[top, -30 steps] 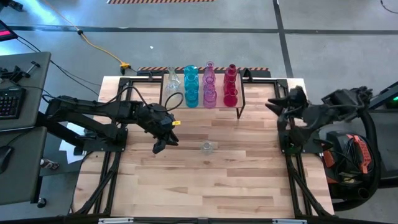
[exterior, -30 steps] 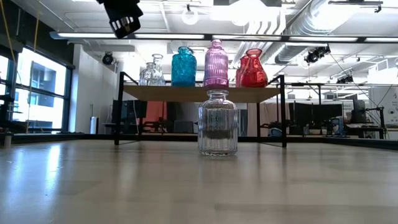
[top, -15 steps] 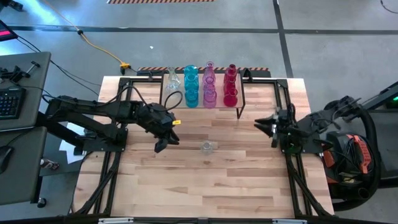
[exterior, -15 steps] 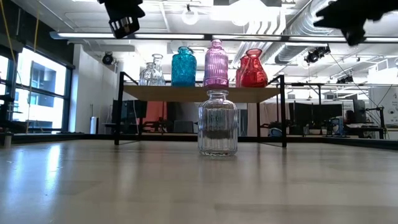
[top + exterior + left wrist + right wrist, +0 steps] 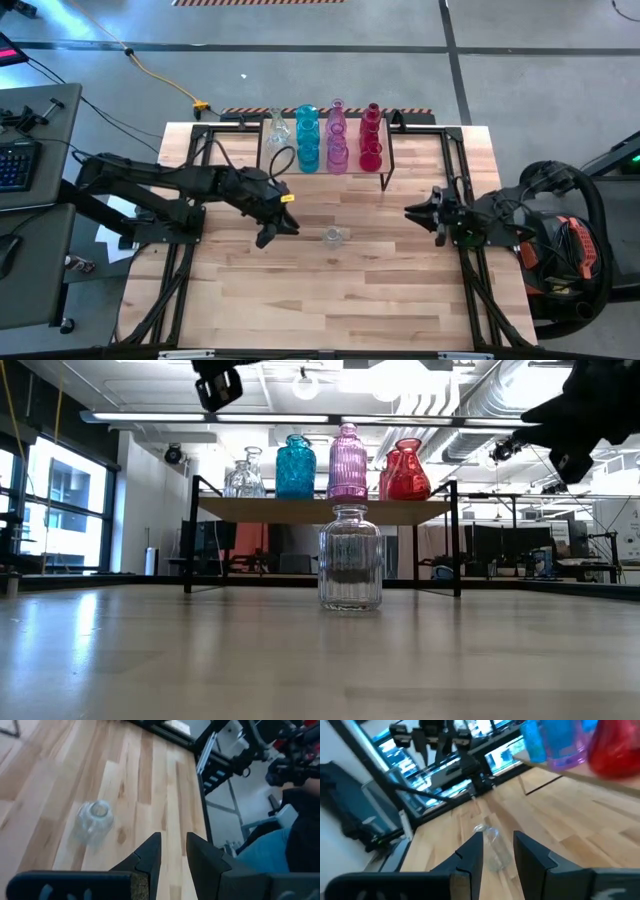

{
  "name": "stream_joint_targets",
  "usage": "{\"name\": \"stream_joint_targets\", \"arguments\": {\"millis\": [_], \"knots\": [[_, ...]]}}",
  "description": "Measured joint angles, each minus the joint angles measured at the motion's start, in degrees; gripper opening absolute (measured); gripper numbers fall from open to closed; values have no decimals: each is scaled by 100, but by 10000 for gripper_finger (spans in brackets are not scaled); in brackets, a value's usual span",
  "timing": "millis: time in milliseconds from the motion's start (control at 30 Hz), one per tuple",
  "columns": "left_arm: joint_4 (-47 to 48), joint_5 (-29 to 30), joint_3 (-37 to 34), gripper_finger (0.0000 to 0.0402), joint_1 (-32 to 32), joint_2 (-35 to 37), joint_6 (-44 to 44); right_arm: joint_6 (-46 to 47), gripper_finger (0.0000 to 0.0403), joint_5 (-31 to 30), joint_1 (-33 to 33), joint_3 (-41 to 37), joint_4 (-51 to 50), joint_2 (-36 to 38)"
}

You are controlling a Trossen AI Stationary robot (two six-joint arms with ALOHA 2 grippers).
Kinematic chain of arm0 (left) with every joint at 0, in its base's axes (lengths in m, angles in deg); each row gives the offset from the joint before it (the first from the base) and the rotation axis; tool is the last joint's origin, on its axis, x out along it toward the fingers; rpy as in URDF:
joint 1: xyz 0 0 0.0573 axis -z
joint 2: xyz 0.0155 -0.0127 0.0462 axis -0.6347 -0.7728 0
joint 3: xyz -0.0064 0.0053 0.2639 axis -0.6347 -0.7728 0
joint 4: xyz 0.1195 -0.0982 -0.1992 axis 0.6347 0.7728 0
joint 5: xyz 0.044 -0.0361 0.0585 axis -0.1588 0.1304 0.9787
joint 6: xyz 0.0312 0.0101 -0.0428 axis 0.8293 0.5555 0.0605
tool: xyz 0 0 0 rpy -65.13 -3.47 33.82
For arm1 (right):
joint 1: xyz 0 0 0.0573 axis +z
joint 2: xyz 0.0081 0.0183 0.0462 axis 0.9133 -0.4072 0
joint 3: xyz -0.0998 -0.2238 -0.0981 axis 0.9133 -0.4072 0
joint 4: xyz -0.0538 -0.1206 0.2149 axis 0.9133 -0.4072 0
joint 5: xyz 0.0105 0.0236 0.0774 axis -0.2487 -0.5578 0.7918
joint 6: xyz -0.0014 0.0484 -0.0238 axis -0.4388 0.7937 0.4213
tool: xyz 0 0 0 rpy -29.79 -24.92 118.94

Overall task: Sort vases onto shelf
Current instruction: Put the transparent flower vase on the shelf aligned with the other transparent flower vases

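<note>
High view: clear vase sits mid-worktop between my left fingers and right fingers, both narrow, empty. I'd widen before closing in.

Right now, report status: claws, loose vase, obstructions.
Left claw and right claw both empty, fingers slightly parted, flanking the clear vase. Vase upright on the table, untouched. Shelf holds the rest. Nothing between claws and vase.
</note>
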Motion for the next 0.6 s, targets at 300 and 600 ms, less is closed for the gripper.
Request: {"name": "stream_joint_targets", "arguments": {"millis": [300, 600], "knots": [[-309, -4, 2, 81, 199, -530, -37, 129, 89, 250, 1, -263, 44, 26], [-487, -31, 2, 81, 255, -870, -34, 322, 89, 235, 1, -266, -57, 26]]}}
